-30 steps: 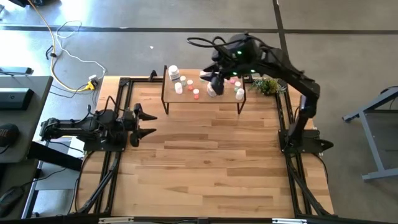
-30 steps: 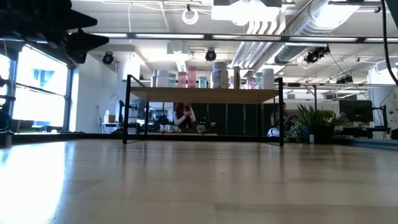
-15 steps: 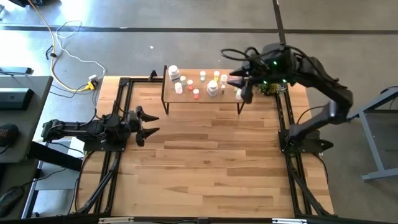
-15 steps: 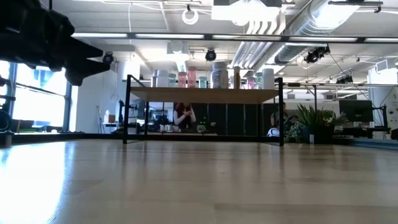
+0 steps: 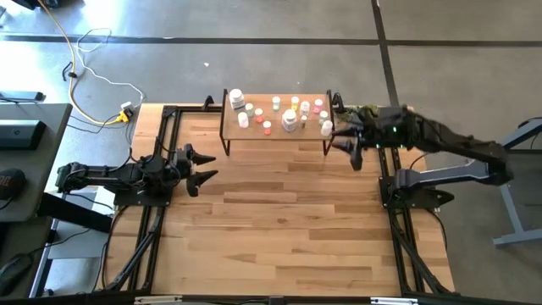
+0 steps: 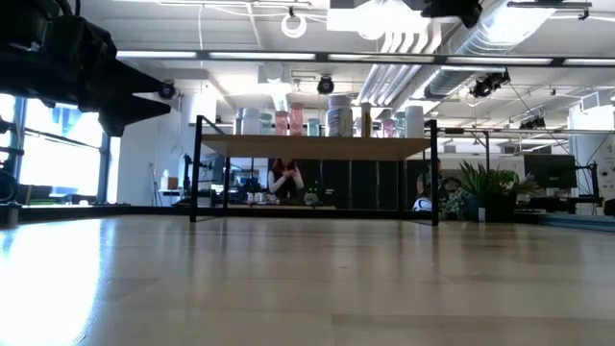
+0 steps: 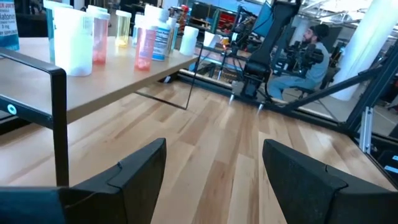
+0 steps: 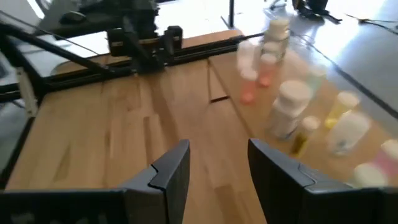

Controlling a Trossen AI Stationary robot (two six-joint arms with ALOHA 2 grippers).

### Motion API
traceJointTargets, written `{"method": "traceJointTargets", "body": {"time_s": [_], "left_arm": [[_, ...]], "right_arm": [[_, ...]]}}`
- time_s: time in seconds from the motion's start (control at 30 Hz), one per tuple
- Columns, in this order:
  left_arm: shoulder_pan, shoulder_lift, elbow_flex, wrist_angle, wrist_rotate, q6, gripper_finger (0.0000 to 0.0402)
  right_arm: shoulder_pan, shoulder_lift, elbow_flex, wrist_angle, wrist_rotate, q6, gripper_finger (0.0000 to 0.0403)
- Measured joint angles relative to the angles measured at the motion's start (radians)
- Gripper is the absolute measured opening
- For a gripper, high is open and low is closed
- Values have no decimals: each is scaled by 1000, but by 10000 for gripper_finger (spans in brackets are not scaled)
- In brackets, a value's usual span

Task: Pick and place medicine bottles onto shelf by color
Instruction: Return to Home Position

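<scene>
The shelf (image 5: 275,127) stands at the table's far middle on thin black legs. Several medicine bottles (image 5: 290,121) with white caps, some with pink, orange or yellow bodies, stand upright on its board, also seen in the low view (image 6: 338,115) and both wrist views (image 7: 73,37) (image 8: 289,109). My right gripper (image 5: 350,151) hovers open off the shelf's right end, nothing between its fingers (image 8: 217,168). My left gripper (image 5: 203,167) waits open over the table's left side, pointing level toward the right (image 7: 214,168), high in the low view (image 6: 135,96).
A small green plant (image 6: 480,187) stands at the table's far right corner, beside my right arm. Black frame rails (image 5: 152,229) run along the table's left and right edges. The wood tabletop (image 5: 279,220) spreads out in front of the shelf. People sit in the room beyond (image 7: 308,59).
My right gripper has drawn back from above the shelf's bottles toward the table's right edge and down, ending off the shelf's right end; its finger gap is unchanged. My left gripper has sunk a little, then kept still. The bottles have stayed where they were.
</scene>
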Motion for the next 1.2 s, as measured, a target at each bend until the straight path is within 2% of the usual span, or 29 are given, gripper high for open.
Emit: {"method": "traceJointTargets", "body": {"time_s": [0.3,0.57,0.73,1.2], "left_arm": [[0,0,0,4,0,2,257],[0,0,0,4,0,2,257],[0,0,0,4,0,3,257],[0,0,0,4,1,3,257]], "right_arm": [[71,-255,-448,258,-17,107,154],[142,-382,-772,546,-17,235,154],[175,-443,-882,604,-17,266,154],[205,-687,-1026,602,-5,300,154]]}}
